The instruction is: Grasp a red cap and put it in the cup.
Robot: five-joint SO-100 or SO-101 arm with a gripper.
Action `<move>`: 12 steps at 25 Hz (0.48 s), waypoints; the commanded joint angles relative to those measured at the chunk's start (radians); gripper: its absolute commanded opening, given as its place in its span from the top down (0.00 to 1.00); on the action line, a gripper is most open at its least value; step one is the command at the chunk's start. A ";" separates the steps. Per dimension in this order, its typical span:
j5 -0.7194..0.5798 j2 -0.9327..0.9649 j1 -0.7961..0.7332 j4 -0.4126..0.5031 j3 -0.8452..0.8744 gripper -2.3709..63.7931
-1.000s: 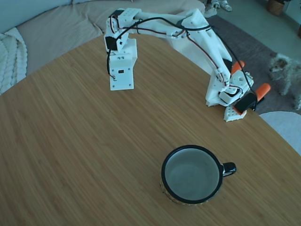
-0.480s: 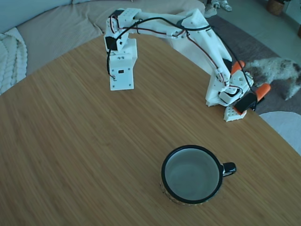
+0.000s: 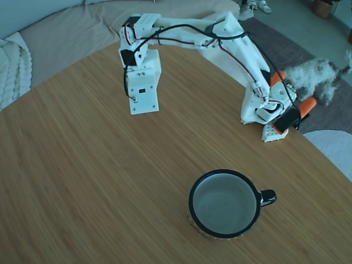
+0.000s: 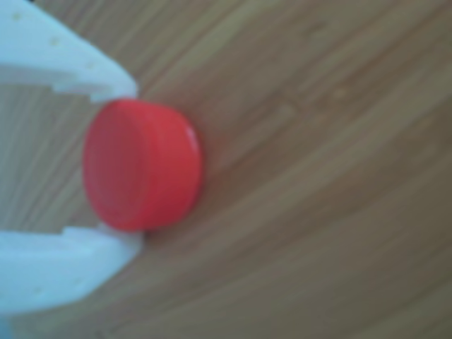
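Observation:
In the other view the red cap (image 4: 145, 166) lies on the wooden table, close up and blurred. My gripper (image 4: 133, 164) has one white finger (image 4: 78, 67) touching the cap's upper side and the other touching its lower side, so it is shut on the cap. In the fixed view the gripper (image 3: 143, 91) sits low near the back of the table, left of centre, and hides the cap. The cup (image 3: 191, 204), a black mug with a pale inside and a handle pointing right, stands near the front edge, well apart from the gripper.
Orange clamp handles (image 3: 306, 105) stick out beside the arm's base at the round table's edge (image 3: 324, 159). The arm's white base (image 3: 144, 88) stands at the table's right edge. A small fluffy dog (image 3: 313, 74) is on the floor beyond the right edge. A sofa runs behind.
The gripper has shifted slightly toward the front. The arm's base has stayed at the table's right edge. The dog has moved about on the floor.

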 commanded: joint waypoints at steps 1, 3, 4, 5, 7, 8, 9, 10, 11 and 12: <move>0.012 0.114 -0.020 0.023 -0.020 0.83; 0.014 0.143 -0.038 0.038 -0.021 0.83; 0.014 0.156 -0.048 0.040 -0.021 0.83; 0.025 0.167 -0.055 0.040 -0.021 0.83; 0.040 0.190 -0.074 0.046 -0.021 0.83; 0.041 0.204 -0.087 0.055 -0.023 0.83; 0.043 0.221 -0.101 0.067 -0.028 0.83; 0.043 0.238 -0.115 0.080 -0.038 0.83; 0.048 0.256 -0.130 0.091 -0.048 0.83; 0.057 0.273 -0.147 0.097 -0.060 0.83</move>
